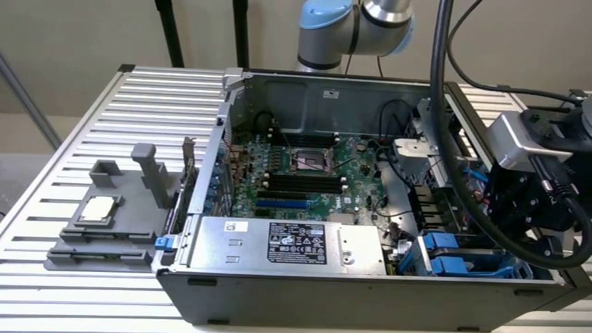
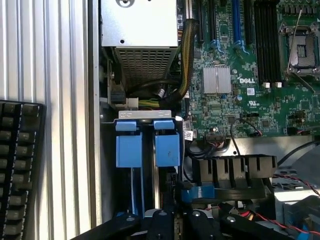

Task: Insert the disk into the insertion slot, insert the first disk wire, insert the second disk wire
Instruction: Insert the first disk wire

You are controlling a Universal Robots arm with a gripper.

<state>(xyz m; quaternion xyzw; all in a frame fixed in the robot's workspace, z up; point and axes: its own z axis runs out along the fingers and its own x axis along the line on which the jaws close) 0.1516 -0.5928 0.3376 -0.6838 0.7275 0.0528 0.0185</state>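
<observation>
The grey drive cage stands in the corner of the open computer case at the exterior view's lower right. Two bright blue plastic tabs cap its bays. Below them the insertion slot runs as a narrow gap, with a thin blue carrier edge and a silver strip beside it. I cannot tell whether that edge is the disk; no labelled face is in sight. My gripper hangs directly over the cage, its black body at the slot's near end.
A silver box with a black label lies beside the cage. The motherboard fills the case floor. Red and black wires and thick black cables run near the gripper. A keyboard and a grey fixture sit on the slatted table.
</observation>
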